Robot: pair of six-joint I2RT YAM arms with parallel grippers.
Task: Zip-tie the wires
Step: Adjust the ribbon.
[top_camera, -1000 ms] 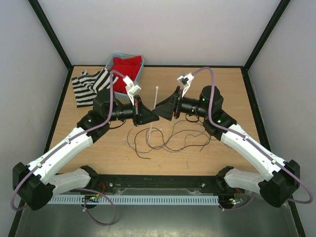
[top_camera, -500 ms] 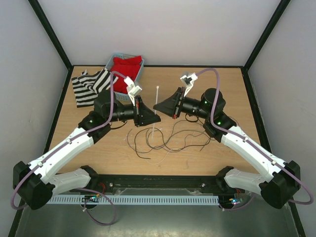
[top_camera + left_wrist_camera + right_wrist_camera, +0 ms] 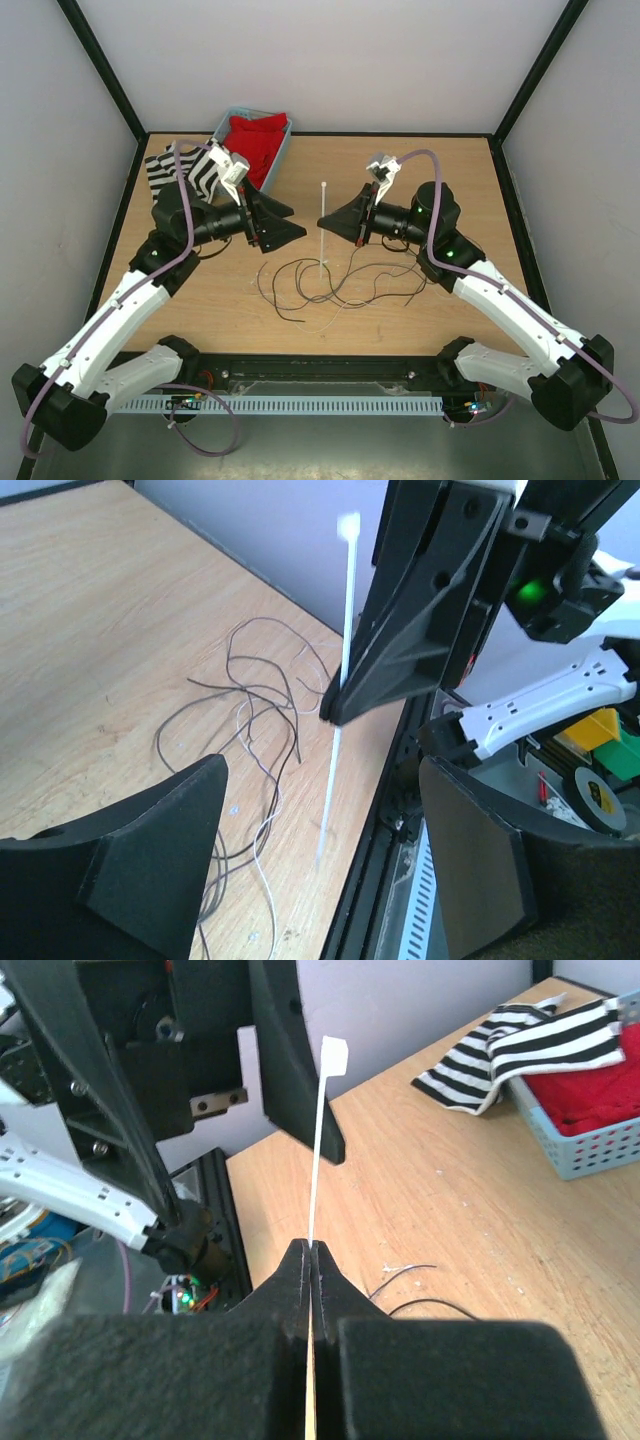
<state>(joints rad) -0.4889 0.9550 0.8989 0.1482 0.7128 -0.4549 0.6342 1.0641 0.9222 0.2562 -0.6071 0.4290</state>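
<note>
A white zip tie [image 3: 323,215] stands upright above the table, pinched near its middle by my right gripper [image 3: 331,219], which is shut on it. In the right wrist view the zip tie [image 3: 318,1140] rises from between the closed fingertips of the right gripper [image 3: 311,1250]. My left gripper [image 3: 291,220] is open and sits just left of the tie, apart from it. From the left wrist view, the tie [image 3: 345,630] hangs beyond the spread jaws of the left gripper [image 3: 322,772]. The wires [image 3: 335,285] lie in loose loops on the table under the tie, and they also show as wires [image 3: 250,715].
A blue basket [image 3: 286,141] holding a red cloth [image 3: 255,140] stands at the back left. A black-and-white striped cloth [image 3: 172,178] lies beside it. A black rail [image 3: 320,368] runs along the near table edge.
My left gripper has opened, let go of the zip tie and drawn back to the left. The right gripper has shut on the tie, which now stands more upright.
</note>
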